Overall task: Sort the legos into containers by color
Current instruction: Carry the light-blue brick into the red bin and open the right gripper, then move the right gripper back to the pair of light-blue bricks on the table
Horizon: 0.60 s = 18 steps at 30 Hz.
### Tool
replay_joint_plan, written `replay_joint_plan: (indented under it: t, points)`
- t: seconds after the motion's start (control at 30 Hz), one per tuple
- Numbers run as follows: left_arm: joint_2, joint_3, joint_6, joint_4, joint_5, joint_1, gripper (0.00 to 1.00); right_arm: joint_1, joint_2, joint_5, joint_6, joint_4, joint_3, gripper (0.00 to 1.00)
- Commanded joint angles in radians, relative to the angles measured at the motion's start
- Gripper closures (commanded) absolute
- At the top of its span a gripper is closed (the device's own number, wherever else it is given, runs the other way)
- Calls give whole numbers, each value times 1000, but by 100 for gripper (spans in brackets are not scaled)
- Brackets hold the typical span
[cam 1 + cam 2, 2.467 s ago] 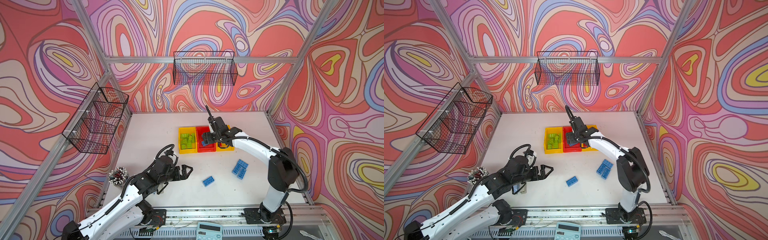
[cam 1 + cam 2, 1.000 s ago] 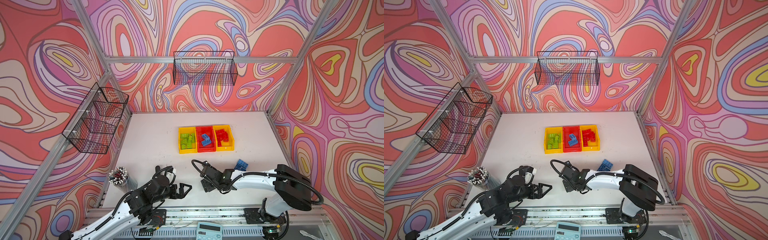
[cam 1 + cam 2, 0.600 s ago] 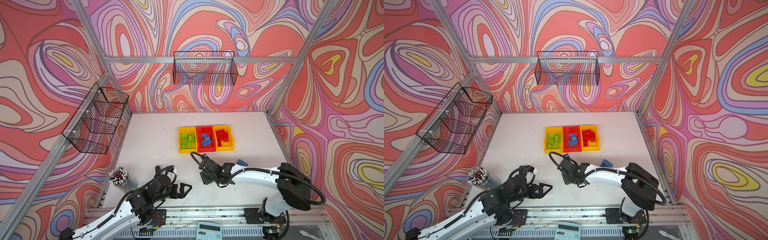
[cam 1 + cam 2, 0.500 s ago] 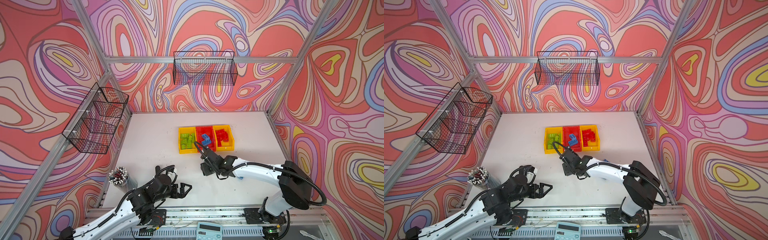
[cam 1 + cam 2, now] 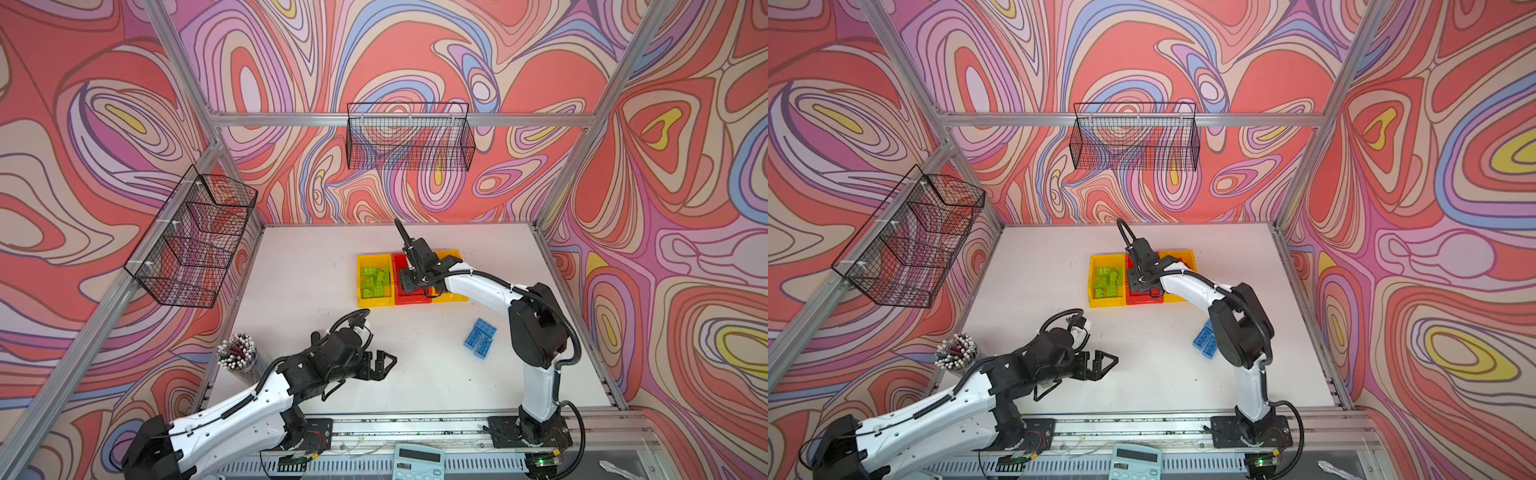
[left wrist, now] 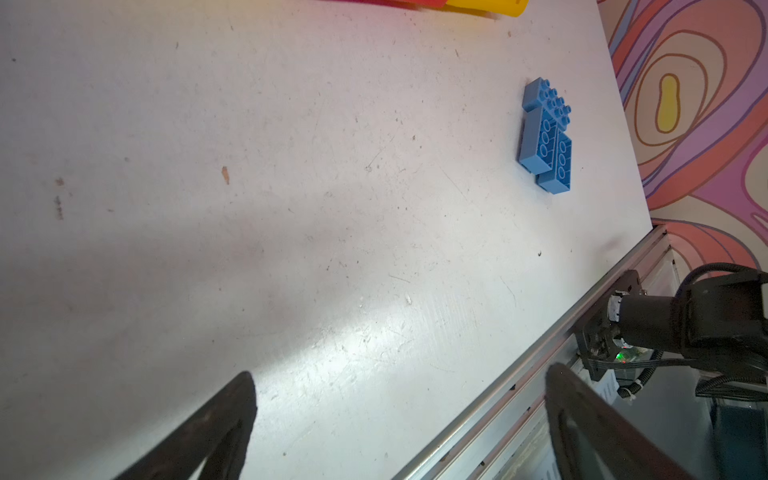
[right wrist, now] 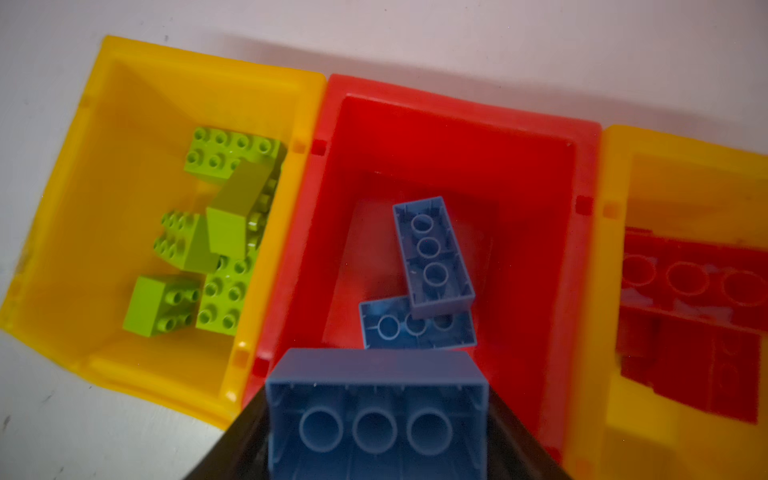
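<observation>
Cup of pens [image 5: 237, 353]: far to the left of the red bin [image 5: 412, 300] and nearer the front rail. It has no part in the sorting.
Left arm [image 5: 324, 365]: left of and in front of the red bin, well apart from it. The left jaws are spread wide and empty above the bare desk [image 5: 415, 374], probably parked there to leave the row of bins free.
Left yellow bin [image 5: 375, 304]: touching the red bin's left wall. It holds only lime green bricks [image 5: 375, 282], lying at mixed angles as dropped pieces would.
Red bin: middle of the row. Two blue bricks [image 7: 432, 257] lie inside with their hollow sides up, one resting on the other.
Right jaws: over the red bin's near rim, clenched on the sides of a third blue brick [image 7: 376, 411], whose hollow underside faces the wrist camera. It is probably held here because blue collects in this bin, so letting go looks like the next step.
Right yellow bin [image 5: 455, 297]: touching the red bin's right wall. It holds only red bricks [image 7: 685, 282].
Loose blue bricks [image 5: 480, 337]: right of and in front of the red bin, on the desk, packed against one another and not yet sorted.
</observation>
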Motion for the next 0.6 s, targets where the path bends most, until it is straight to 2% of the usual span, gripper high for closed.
replay_joint_plan:
  t: [0.0, 0.07, 0.2, 0.3, 0.43, 0.57]
  points:
    - [41, 67, 44, 63, 7, -6, 0, -22, 42, -7, -45, -40, 78, 46]
    - [67, 87, 58, 65, 10, -5, 0, -32, 66, 0, -54, -51, 112, 41]
    - [106, 119, 79, 61, 9, -5, 0, -39, 72, -3, -70, -58, 153, 21]
    - [117, 127, 81, 64, 15, -6, 0, -39, 40, -7, -71, -62, 156, 11]
    - [97, 117, 64, 67, 5, -5, 0, -39, -38, -1, -64, -67, 116, 6]
    - [47, 101, 53, 62, 23, -7, 0, -38, -166, 29, -37, -63, -9, 6]
